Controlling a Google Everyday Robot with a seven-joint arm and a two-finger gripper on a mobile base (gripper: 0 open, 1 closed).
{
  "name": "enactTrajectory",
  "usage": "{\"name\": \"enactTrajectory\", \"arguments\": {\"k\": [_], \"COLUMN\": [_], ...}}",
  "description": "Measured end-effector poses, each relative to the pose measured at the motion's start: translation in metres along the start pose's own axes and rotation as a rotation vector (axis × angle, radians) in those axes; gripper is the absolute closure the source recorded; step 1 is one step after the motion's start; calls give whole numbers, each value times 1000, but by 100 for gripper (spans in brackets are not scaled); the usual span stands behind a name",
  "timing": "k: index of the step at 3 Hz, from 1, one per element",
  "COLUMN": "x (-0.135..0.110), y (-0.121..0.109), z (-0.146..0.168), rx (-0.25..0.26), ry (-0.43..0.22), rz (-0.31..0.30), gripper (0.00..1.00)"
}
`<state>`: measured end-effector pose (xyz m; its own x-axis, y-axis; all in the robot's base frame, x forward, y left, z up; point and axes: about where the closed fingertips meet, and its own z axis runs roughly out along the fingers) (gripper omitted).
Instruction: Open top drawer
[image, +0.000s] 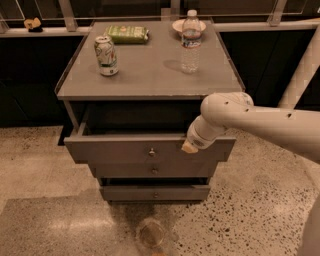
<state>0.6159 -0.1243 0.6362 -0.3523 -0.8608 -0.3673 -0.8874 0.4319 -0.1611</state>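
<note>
The top drawer (125, 150) is the widest of three grey-brown fronts and has a small round knob (151, 151). It stands pulled out from the cabinet, with a dark gap behind its front. My gripper (190, 145) is at the upper right part of the drawer front, hooked at its top edge, on the end of the white arm (250, 117) that comes in from the right. The middle drawer (154, 170) and the bottom drawer (154, 192) sit below, further back.
On the cabinet top (150, 70) stand a soda can (106, 55), a clear water bottle (190, 41), a green packet (127, 33) and a small bowl (179, 25). A speckled floor (45, 210) lies around. A rail runs behind.
</note>
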Motion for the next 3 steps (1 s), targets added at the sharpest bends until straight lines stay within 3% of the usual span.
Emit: {"name": "enactTrajectory", "arguments": {"k": [3], "x": [3], "y": [7], "z": [-4], "rx": [-8], "ry": [-2], "rz": [-2], "gripper": [100]}}
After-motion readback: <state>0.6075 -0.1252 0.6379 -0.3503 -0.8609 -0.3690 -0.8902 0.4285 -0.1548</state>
